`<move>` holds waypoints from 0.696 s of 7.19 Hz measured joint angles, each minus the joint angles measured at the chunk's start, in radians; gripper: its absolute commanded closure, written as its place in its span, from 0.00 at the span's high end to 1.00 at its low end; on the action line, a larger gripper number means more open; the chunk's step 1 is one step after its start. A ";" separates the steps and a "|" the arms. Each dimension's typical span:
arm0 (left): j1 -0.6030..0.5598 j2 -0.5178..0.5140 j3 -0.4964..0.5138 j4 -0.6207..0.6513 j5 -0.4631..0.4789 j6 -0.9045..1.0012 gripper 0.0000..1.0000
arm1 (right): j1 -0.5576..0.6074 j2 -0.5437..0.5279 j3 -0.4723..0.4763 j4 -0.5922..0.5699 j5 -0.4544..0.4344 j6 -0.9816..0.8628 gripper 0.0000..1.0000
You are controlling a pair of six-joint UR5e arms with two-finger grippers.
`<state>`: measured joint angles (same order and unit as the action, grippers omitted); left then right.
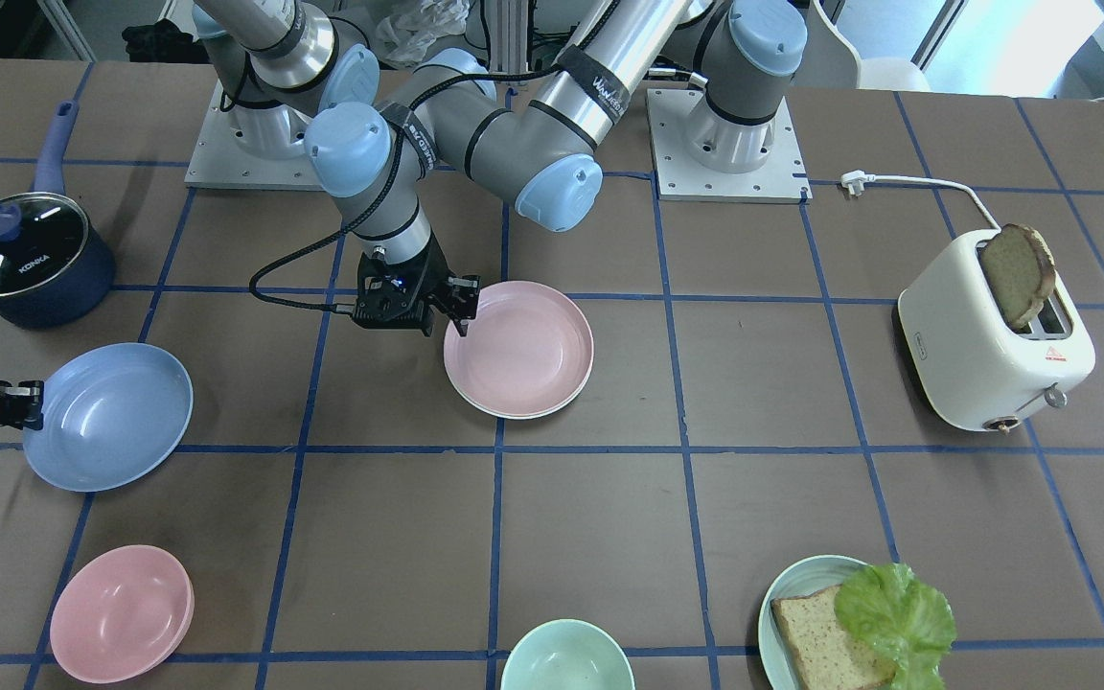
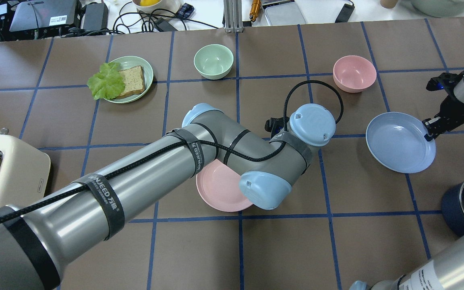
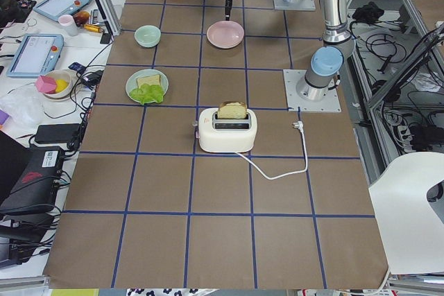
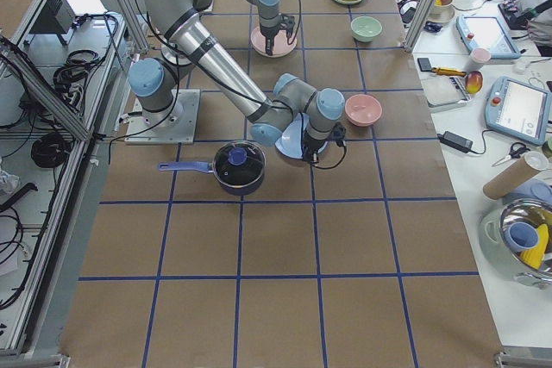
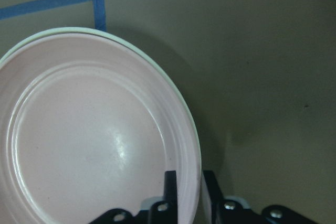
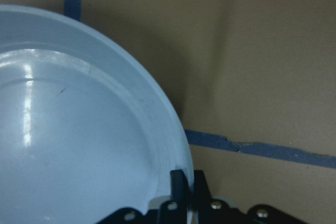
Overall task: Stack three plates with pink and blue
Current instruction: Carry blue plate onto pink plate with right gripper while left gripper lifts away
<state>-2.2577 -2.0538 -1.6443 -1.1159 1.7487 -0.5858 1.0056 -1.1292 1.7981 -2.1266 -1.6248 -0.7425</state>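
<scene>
Left tool was seen slightly parted, its fingers straddling the rim of the pink plate, which lay nested on the white plate mid-bench. Right tool was clamped on the blue plate rim, well apart. The bench was covered in brown paper gridded with blue tape. A cluttered side table was seen alongside.

Pink plate, shallow, matte, upright, nested on the cream-white plate, seen only as a thin edge; their rim lies between the parted fingers of the left tool. Blue plate: rim pinched by the right tool.
</scene>
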 measured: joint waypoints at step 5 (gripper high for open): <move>0.016 0.097 0.115 -0.098 -0.006 0.023 1.00 | 0.100 -0.070 -0.205 0.392 0.169 0.087 0.00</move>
<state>-2.2414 -1.9571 -1.5288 -1.2135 1.7423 -0.5627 1.1051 -1.1990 1.5930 -1.7341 -1.4554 -0.6551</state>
